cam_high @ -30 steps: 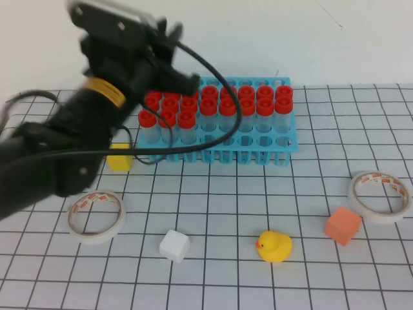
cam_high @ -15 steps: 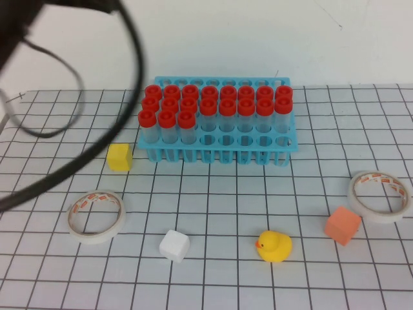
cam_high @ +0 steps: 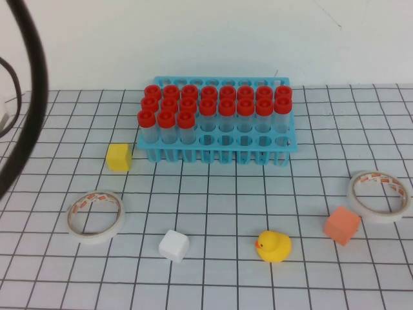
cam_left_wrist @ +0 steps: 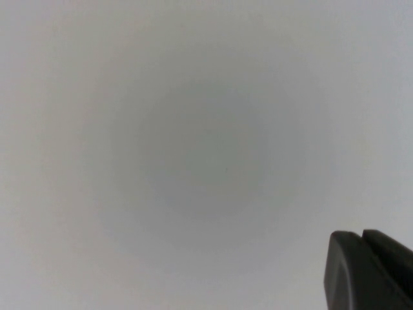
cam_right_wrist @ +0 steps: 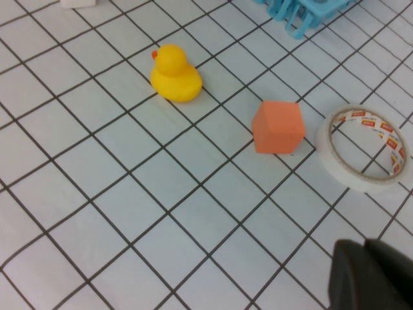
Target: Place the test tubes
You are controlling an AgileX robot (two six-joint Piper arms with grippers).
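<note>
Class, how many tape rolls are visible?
2. One tape roll front left; second tape roll right, beside the orange cube. None seems hidden. Left gripper shut, facing blank white; right gripper shut, near the right roll.

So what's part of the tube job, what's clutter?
Job: test tubes; blue rack; left gripper, shut, facing blank surface; right gripper, shut, above table by orange cube.
Clutter: orange cube; yellow cube; white cube; duck; left tape roll; right tape roll.
</note>
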